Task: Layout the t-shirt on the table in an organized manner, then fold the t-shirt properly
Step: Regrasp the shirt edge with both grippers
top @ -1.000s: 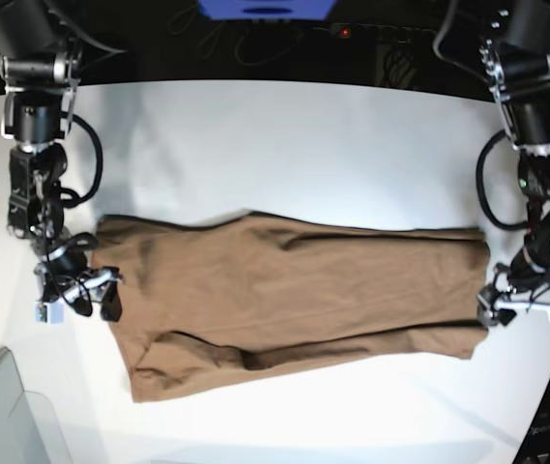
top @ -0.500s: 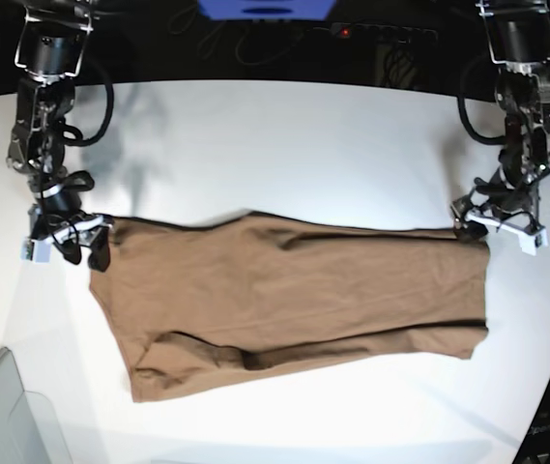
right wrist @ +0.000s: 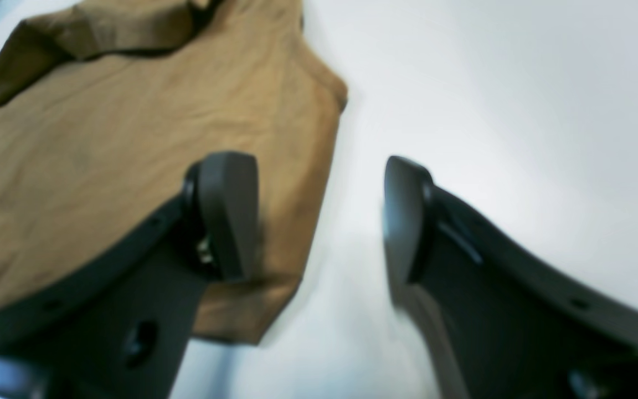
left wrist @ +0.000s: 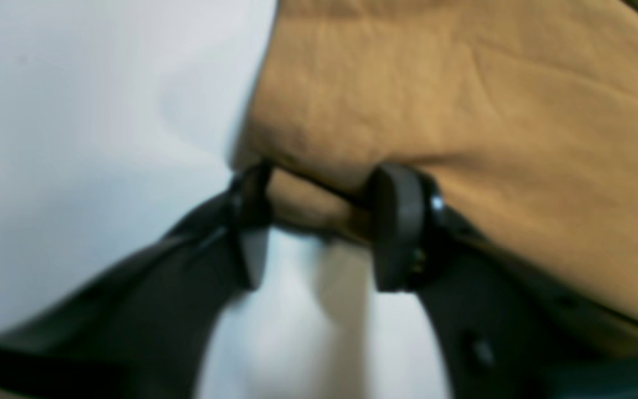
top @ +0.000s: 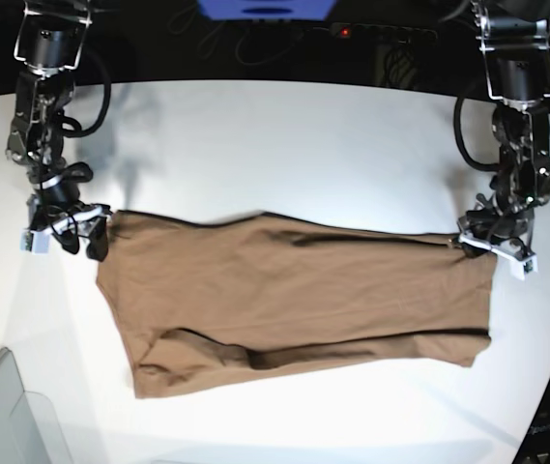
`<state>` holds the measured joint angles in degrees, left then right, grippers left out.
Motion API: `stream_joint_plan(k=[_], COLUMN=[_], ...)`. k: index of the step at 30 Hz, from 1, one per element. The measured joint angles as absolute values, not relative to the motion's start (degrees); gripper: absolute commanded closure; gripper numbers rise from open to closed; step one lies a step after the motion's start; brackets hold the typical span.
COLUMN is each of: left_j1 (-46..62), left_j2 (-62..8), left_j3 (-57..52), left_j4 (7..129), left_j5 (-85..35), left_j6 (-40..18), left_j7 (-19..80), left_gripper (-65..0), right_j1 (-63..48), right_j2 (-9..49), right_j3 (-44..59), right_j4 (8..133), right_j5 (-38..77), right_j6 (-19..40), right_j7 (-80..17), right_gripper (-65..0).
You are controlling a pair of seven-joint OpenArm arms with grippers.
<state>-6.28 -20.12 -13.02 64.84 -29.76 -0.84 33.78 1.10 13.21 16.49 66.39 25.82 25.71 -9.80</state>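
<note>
The brown t-shirt (top: 294,295) lies folded lengthwise across the white table (top: 284,145), its long axis running left to right. My left gripper (top: 468,242) is at the shirt's far right corner. In the left wrist view it (left wrist: 319,221) is open, and its fingers (left wrist: 402,233) straddle a bunched bit of the shirt's edge (left wrist: 463,111). My right gripper (top: 94,239) is at the far left corner. It stands open (right wrist: 319,216), one finger over the cloth (right wrist: 103,138) and the other over bare table (right wrist: 490,83).
A grey translucent bin corner (top: 4,416) sits at the near left. The table's curved far edge meets a dark area with cables and a blue object (top: 265,8). The near left end of the shirt is rumpled.
Both arms moved from the shirt's end edges up to its far corners. The left gripper's jaws narrowed around the right corner. The far left corner shifted slightly right.
</note>
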Motion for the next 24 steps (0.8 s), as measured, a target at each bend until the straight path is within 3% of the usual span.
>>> stream_joint_plan(k=[2,5,12,24], left_j1=[-6.0,-6.0,-3.5,0.3], left_j2=[-20.2,-20.1,-20.3,-18.6], left_j3=[-13.0,-13.0,-13.4,-19.2], left_j4=[64.9,64.9,67.9,81.1], left_j5=[-29.8,-30.0,-31.0,-30.2], left_j6=[-0.8,-0.6,-0.8,-0.2], left_j7=[33.8,34.5,34.8,47.2], left_gripper=[-9.8,0.0,-0.3,-0.2], right_j1=[1.2,1.2,1.2,1.4], right_j2=[13.1,13.1,13.1,13.1], right_j3=[16.5,16.5,16.5,16.1], right_j4=[66.4,66.4,66.4,65.9], right_j5=[25.8,25.8,25.8,25.8], right_j6=[25.7,25.7,25.7,25.7], right_j7=[-9.8,-9.8,-9.8,-9.8], right_gripper=[-36.7,-36.7,-36.7,-36.7])
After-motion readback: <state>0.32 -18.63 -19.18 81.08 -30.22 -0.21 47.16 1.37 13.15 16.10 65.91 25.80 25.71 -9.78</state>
